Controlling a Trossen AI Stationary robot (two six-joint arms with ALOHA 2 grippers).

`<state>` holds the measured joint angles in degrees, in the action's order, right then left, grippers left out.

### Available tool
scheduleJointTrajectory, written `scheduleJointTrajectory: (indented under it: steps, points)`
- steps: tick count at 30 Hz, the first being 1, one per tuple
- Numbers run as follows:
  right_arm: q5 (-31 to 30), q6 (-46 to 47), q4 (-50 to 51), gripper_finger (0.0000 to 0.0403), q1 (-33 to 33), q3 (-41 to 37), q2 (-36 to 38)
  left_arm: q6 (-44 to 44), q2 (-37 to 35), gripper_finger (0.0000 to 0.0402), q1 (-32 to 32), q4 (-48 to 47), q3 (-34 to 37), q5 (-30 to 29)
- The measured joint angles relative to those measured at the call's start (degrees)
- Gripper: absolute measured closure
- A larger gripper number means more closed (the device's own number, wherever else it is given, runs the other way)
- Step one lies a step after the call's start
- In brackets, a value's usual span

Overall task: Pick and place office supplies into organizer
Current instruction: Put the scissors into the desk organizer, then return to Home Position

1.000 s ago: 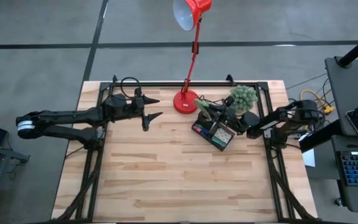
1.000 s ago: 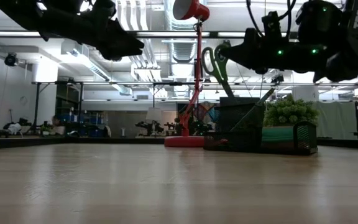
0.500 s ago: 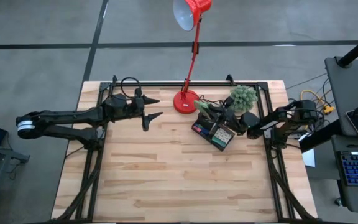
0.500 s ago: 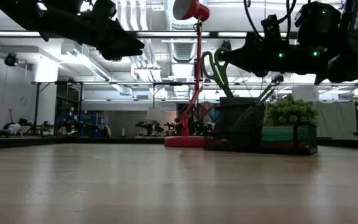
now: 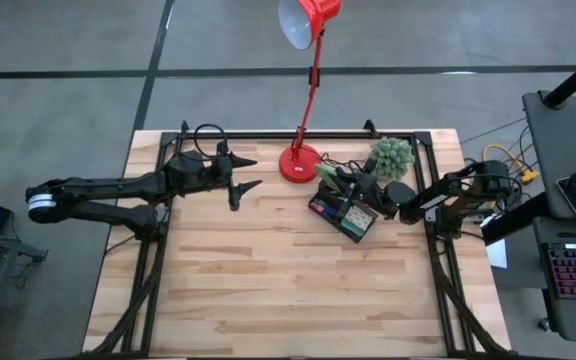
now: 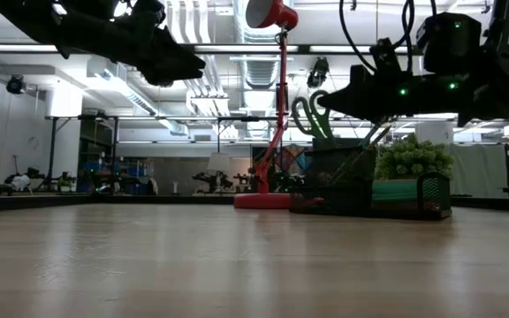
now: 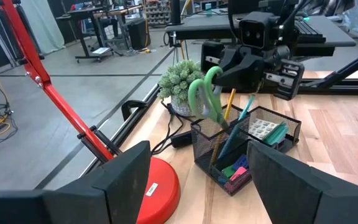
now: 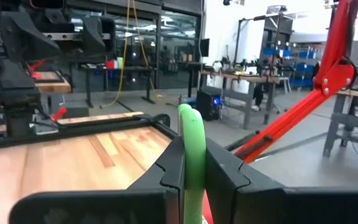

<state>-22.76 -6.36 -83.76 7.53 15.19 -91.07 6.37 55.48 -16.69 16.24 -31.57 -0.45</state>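
Note:
The organizer (image 5: 346, 212), a black mesh tray with a tall cup, stands at the table's far right, also seen in the left wrist view as the organizer (image 7: 241, 149). A yellow pencil (image 7: 228, 104) and a teal pen (image 7: 245, 107) lean in its cup. The green-handled scissors (image 7: 204, 96) stand in that cup, blades down, handles up. My right gripper (image 8: 194, 169) is shut on them, reaching in level from the table's right side. My left gripper (image 5: 249, 173) hovers open above the table's far left part, holding nothing. My right gripper pinches one green handle loop (image 8: 193, 140) of the scissors between its two fingers. The fingers (image 6: 330, 97) come in about level from the table's right side. The scissors stand nearly upright, their blades down inside the organizer's cup (image 6: 338, 172).
The red desk lamp's round base (image 5: 300, 163) sits just left of the organizer, its arm rising over the far edge. A green ball-shaped plant (image 5: 392, 155) stands behind the organizer, with a black cable beside it. Bare wood (image 5: 268, 280) fills the table's near half.
My right gripper has come down a little and tipped, still shut on the scissors. The scissors have sunk with it, their handles now lower above the organizer's cup and the blades deeper in it.

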Motion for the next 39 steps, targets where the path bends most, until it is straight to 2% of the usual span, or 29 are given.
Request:
scheduleJointTrajectory:
  steps: [6, 16, 21, 25, 30, 36, 39]
  points:
    - [0.11, 2.63, 1.33, 0.0347, 0.0, -0.22, 0.0, -0.02, 0.0, 0.0148, 0.0, -0.12, 0.01, 0.0]
    - [-2.8, 4.0, 3.81, 0.0251, -0.02, -0.01, 0.75, -0.07, 0.0, 0.0148, 0.0, -0.12, 0.04, 0.0]
    - [-2.36, 4.87, 2.65, 0.0224, -0.75, 0.01, 5.51, -0.07, -0.02, 0.0148, 0.0, -0.14, 0.04, 0.1]
    - [-2.29, 4.39, 6.7, 0.0216, -2.88, -0.31, 13.01, -0.09, -0.01, 0.0148, 0.0, -0.76, 0.06, 0.53]
    - [-2.12, 1.05, 21.34, 0.0218, -6.97, -0.31, 25.03, -0.09, 0.0, 0.0148, 0.0, -0.95, 0.08, 0.52]
    - [0.35, 6.46, 51.28, 0.0232, -11.89, -0.31, 41.75, -0.07, 0.0, 0.0148, 0.0, -0.97, 0.08, 0.52]
    - [0.72, 7.06, 62.46, 0.0245, -13.83, -1.07, 49.82, -0.07, 0.0, 0.0148, 0.0, -0.95, 0.08, 0.52]
